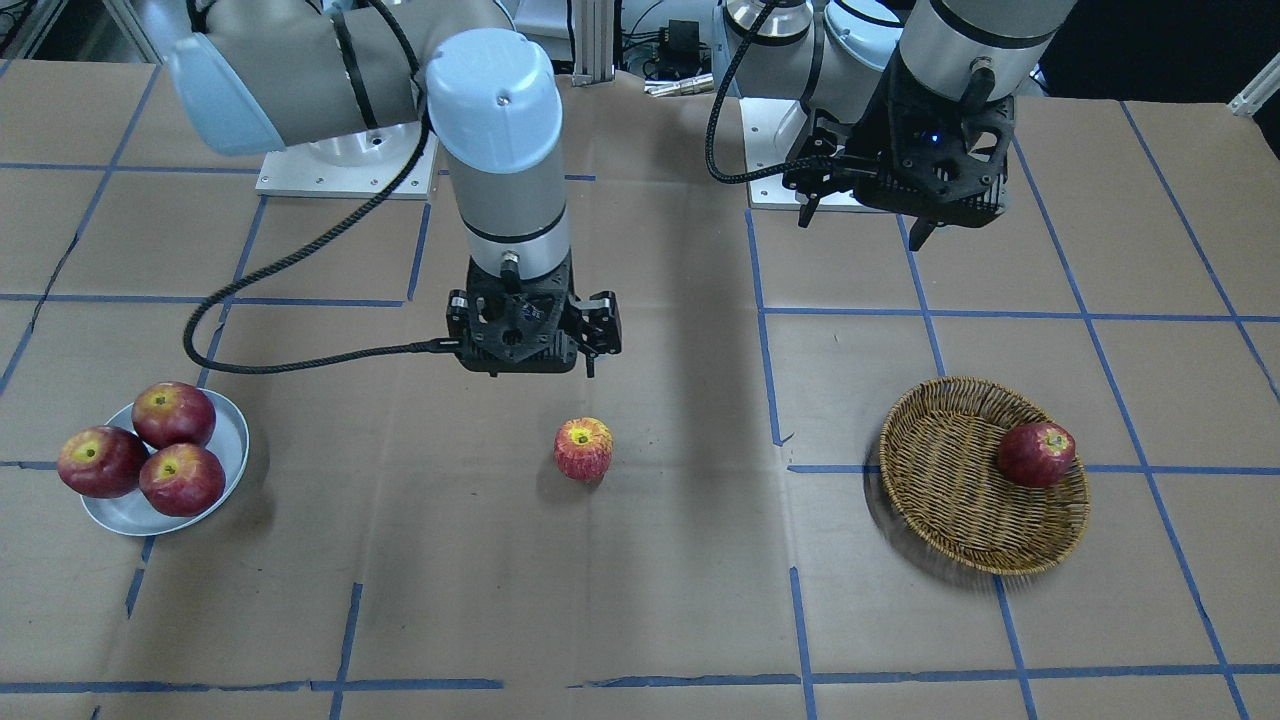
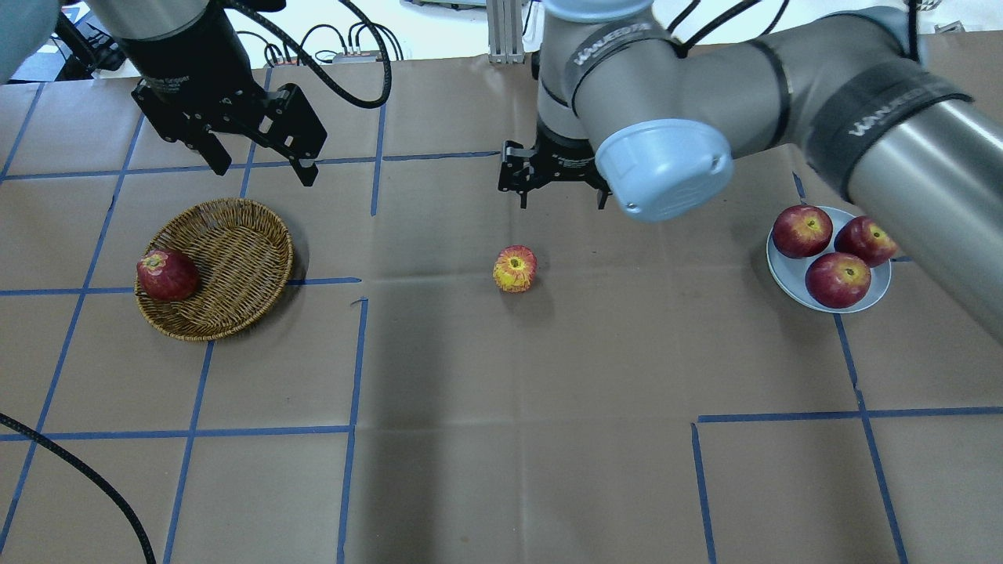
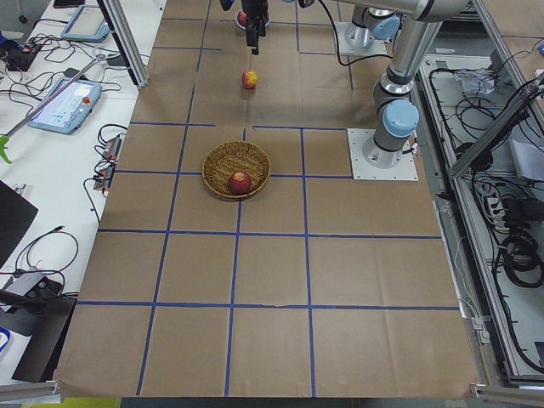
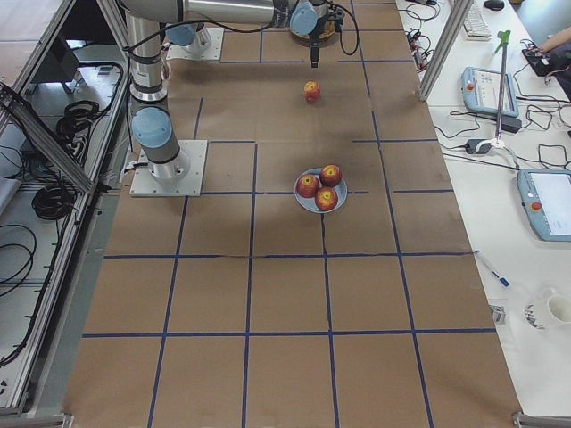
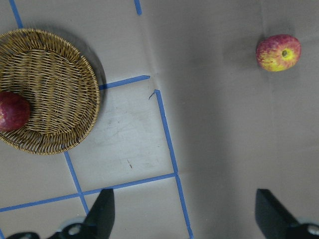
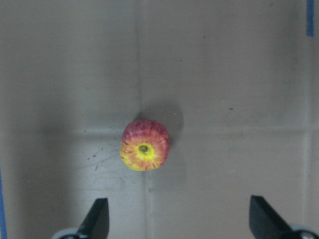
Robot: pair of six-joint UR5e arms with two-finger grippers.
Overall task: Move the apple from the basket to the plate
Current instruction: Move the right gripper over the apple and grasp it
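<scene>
Pale pinkish-red streaked skin on the apple (image 1: 583, 449), matte, with a yellow-green stem hollow turned upward. Resting alone on the brown-papered table (image 1: 640, 600), about midway between basket (image 1: 950, 500) and plate (image 1: 232, 440), well apart from both and inside neither. Roughly under the right gripper (image 1: 540, 368), with open air between and no touch. From the right wrist, seen whole and round ahead of the two dark fingertips (image 6: 97, 216), nearer the one on that view's left than the other. Right jaws spread wide, far wider than the apple, holding nothing. Further out, hanging above the table just beside the basket on the robot's side, the left gripper (image 2: 265, 168), likewise spread wide and empty, well apart from the apple. In the basket, against its rim on the side away from the middle, a single darker red apple (image 1: 1036, 454). On the plate, three glossy dark-red apples (image 1: 175, 415) crowded together and touching, one bulging over the rim
</scene>
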